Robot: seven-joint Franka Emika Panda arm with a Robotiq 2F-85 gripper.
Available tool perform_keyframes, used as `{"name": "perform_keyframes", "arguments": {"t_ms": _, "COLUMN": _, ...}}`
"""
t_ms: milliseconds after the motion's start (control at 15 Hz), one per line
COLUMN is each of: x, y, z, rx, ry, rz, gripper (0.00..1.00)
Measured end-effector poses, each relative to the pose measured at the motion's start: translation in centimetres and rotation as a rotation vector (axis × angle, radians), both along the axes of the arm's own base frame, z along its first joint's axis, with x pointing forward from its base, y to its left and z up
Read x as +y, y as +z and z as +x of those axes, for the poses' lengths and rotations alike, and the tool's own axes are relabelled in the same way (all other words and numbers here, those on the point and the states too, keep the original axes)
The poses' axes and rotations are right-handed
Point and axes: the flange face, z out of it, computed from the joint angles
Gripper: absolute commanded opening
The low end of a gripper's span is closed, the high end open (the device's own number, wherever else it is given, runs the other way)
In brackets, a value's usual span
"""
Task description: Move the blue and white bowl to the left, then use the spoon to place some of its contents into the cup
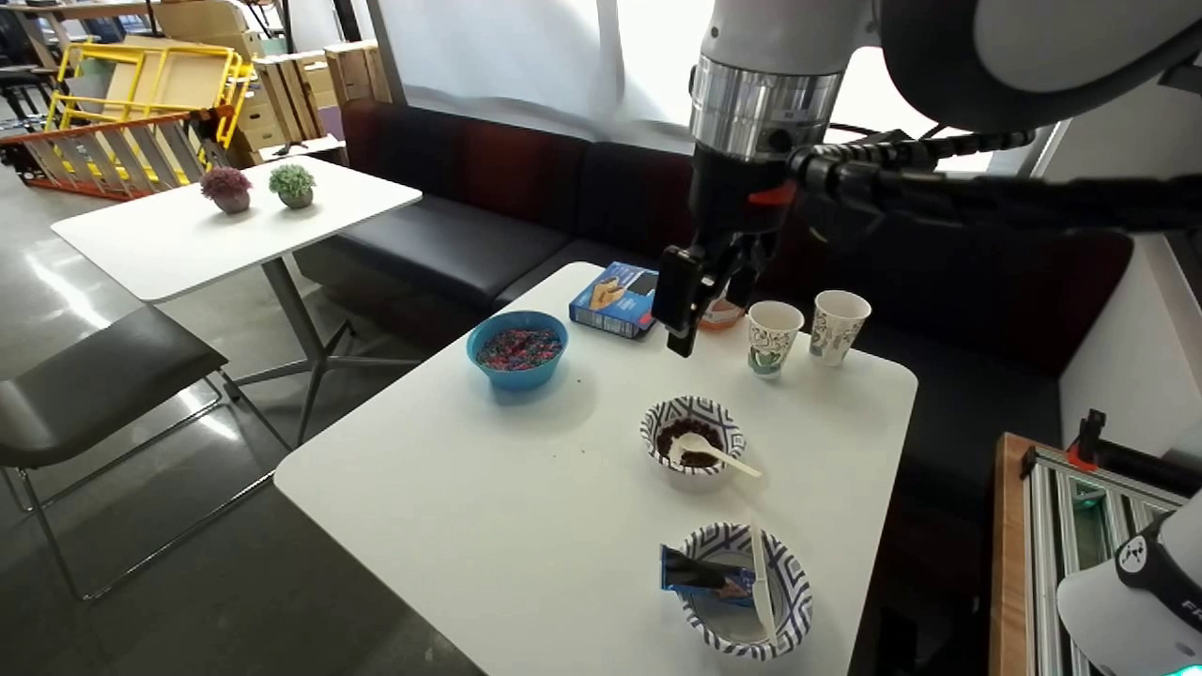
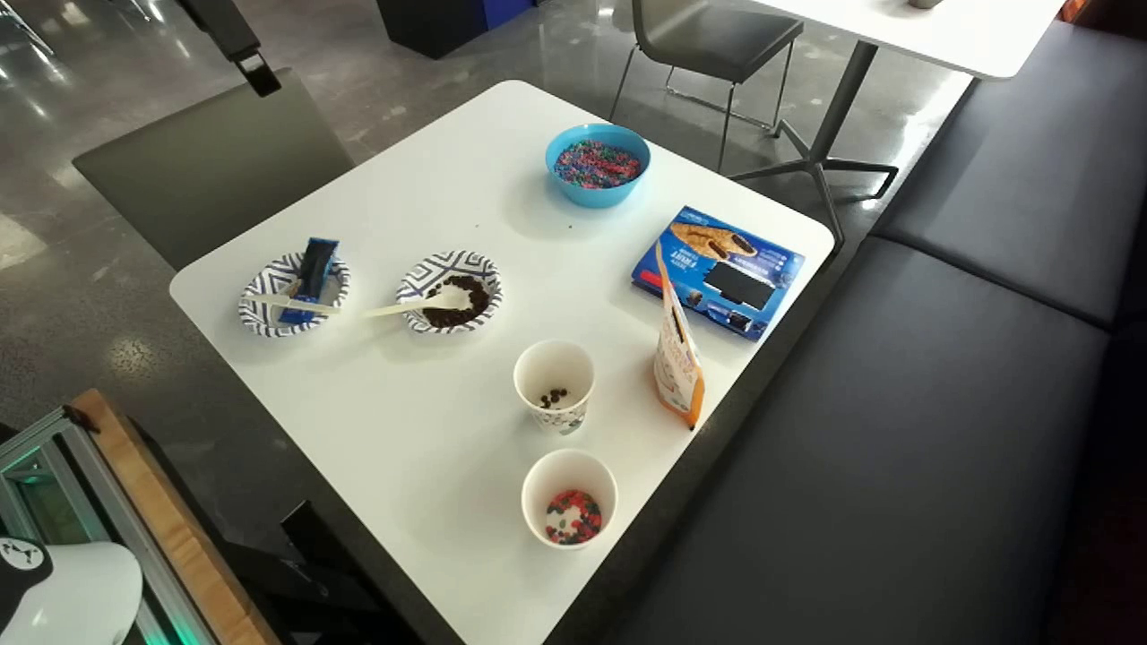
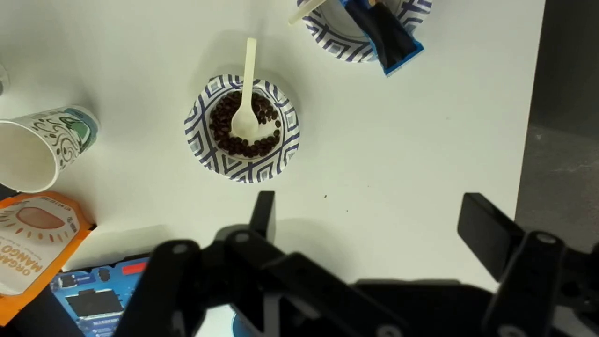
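Gripper [image 3: 368,210] empty, spread wide above the table [image 3: 398,140]; blue and white bowl [image 3: 224,161] off-axis.
Wrist view: bowl lies lower and ahead of the gripper, mostly outboard of the finger [image 3: 266,213] on the view's left. Spoon [image 3: 248,89] rests in it, handle pointing away, long axis roughly square to the closing direction. Likely need: forward and sideways shift, then descent.

White table [image 1: 563,488]: bowls [image 2: 451,261], cups [image 1: 776,330], packages [image 2: 724,271]
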Motion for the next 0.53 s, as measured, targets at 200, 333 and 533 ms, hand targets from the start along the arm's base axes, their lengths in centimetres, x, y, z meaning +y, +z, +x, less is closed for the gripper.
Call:
{"name": "perform_keyframes", "arguments": {"t_ms": 200, "x": -0.5, "y": -1.7, "z": 1.4, "rx": 0.001, "ry": -0.091, "rz": -0.024, "gripper": 1.0}}
{"name": "perform_keyframes", "arguments": {"t_ms": 333, "x": -1.0, "y": -3.6, "z": 3.1, "rx": 0.001, "ry": -0.167, "rz": -0.036, "gripper": 1.0}}
{"name": "perform_keyframes", "arguments": {"t_ms": 533, "x": -2.0, "y": -7.1, "z": 6.0, "rx": -0.006, "ry": -0.247, "rz": -0.056, "gripper": 1.0}}
